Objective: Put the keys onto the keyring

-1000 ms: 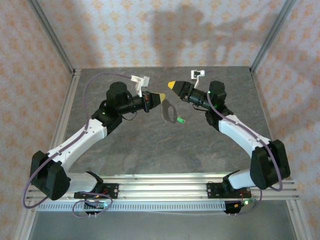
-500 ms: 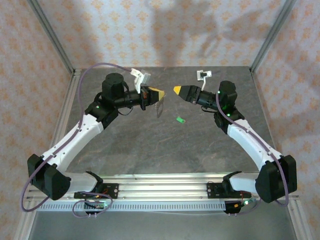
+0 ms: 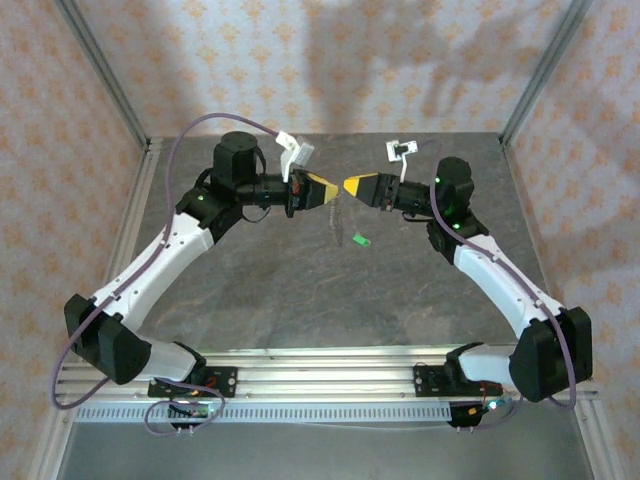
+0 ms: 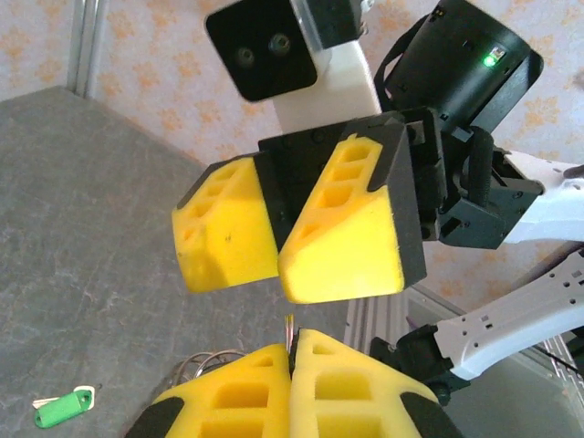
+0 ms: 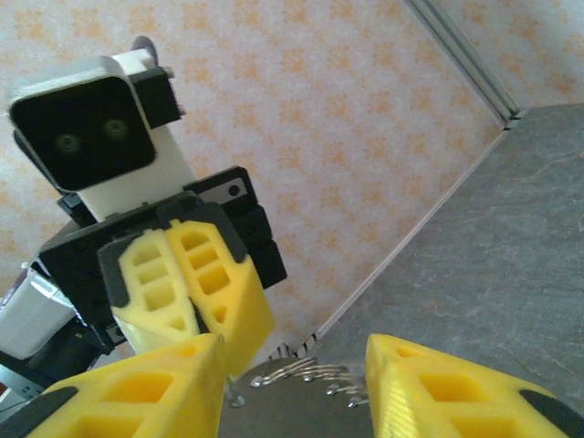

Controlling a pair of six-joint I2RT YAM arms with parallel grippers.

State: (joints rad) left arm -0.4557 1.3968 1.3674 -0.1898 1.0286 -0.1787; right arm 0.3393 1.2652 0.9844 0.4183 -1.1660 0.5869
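Note:
My left gripper (image 3: 328, 190) is shut on the keyring, a thin pinkish wire whose edge (image 4: 290, 327) sticks up between its yellow fingertips. The rest of the loop (image 3: 336, 213) hangs below the left gripper, above the table. My right gripper (image 3: 349, 186) faces it tip to tip, a small gap away, and stands open. Between the right gripper's fingers (image 5: 146, 388) I see the wire loop, blurred into a jagged silvery row, hanging by the left gripper's fingers (image 5: 196, 274). Whether the right fingers touch it I cannot tell.
A small green key tag (image 3: 360, 239) lies on the grey table (image 3: 270, 290) just below the two grippers; it also shows at lower left in the left wrist view (image 4: 57, 411). Metal frame posts and patterned walls close in the back and sides.
Both grippers have moved toward each other and now nearly meet tip to tip. The right gripper's jaws have narrowed. The keyring has stayed pinched in the left gripper.

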